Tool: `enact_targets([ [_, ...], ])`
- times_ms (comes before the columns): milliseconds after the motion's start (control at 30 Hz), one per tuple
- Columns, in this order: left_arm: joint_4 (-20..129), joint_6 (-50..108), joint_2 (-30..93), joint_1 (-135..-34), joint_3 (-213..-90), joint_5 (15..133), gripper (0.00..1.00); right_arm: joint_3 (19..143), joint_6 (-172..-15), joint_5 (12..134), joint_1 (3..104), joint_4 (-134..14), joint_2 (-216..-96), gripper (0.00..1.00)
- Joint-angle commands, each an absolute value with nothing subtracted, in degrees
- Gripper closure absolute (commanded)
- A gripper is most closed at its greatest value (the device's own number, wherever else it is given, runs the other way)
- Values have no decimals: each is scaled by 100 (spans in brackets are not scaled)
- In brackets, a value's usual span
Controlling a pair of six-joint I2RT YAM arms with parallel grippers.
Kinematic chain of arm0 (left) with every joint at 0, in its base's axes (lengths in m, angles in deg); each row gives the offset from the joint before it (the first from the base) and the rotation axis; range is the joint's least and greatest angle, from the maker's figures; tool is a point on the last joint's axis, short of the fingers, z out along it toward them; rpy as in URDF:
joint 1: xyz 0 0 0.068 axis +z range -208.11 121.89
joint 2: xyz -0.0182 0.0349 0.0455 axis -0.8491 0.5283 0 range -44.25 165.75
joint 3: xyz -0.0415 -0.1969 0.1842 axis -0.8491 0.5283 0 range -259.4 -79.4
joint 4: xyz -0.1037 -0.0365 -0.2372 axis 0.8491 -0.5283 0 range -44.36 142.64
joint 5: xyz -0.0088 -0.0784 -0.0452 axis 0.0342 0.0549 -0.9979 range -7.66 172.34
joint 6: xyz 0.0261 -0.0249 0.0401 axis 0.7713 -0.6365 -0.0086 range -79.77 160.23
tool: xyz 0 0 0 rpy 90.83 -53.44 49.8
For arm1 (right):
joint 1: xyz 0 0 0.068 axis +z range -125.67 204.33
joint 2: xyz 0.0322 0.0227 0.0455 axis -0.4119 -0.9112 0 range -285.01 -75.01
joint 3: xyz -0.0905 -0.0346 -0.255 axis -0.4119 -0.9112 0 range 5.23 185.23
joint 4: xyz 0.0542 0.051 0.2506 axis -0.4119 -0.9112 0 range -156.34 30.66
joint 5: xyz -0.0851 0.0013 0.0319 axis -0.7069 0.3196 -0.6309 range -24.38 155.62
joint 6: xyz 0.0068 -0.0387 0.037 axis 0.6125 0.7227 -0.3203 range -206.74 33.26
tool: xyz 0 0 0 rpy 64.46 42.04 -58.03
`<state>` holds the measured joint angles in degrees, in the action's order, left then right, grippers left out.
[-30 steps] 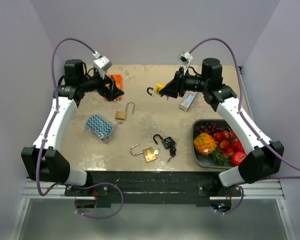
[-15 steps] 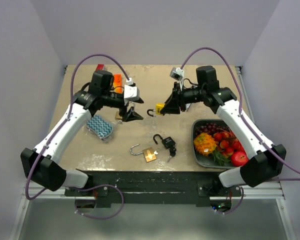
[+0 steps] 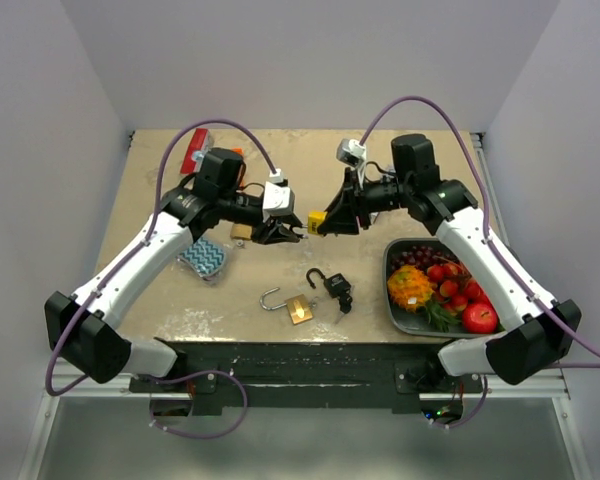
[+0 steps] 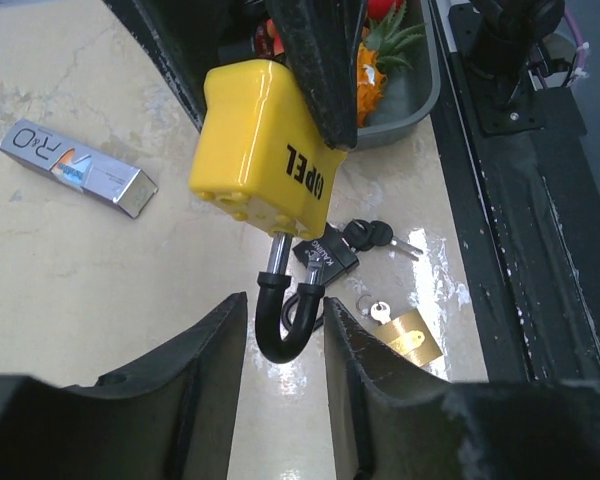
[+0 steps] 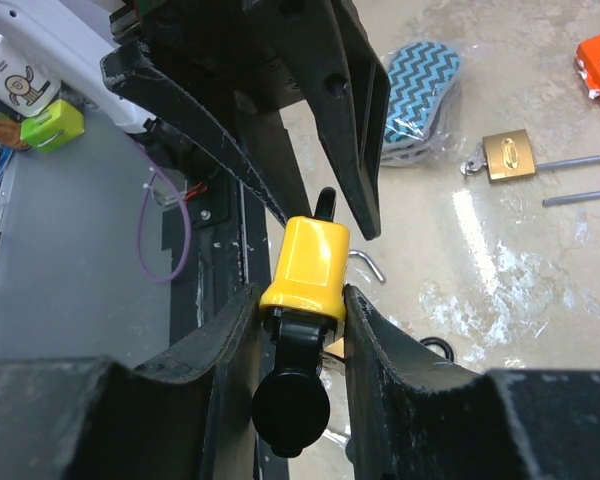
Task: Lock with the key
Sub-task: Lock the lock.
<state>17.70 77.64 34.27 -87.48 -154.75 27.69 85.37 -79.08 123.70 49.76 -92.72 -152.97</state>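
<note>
Left arm: I swing in from the back left corner to table centre. My left gripper point(image 4: 285, 318) now meets the yellow padlock point(image 4: 261, 148), and my fingers point(image 4: 212, 345), wide apart before, narrow to flank its shackle point(image 4: 280, 335); contact not resolvable. Right gripper point(image 5: 300, 300): I carry the padlock from the back of the table forward. The red packet point(image 3: 193, 152) at the back left is uncovered.
</note>
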Motion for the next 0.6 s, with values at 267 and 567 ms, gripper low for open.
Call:
enact_targets([
  [267,1881,8075,3450,-8887,-15481,2715,94,8732,-7786,12565,5043,-9124,-15113,100],
  [567,1539,8101,3406,-8835,-15604,2785,100,8811,-8270,11775,4911,-8940,-15016,3],
])
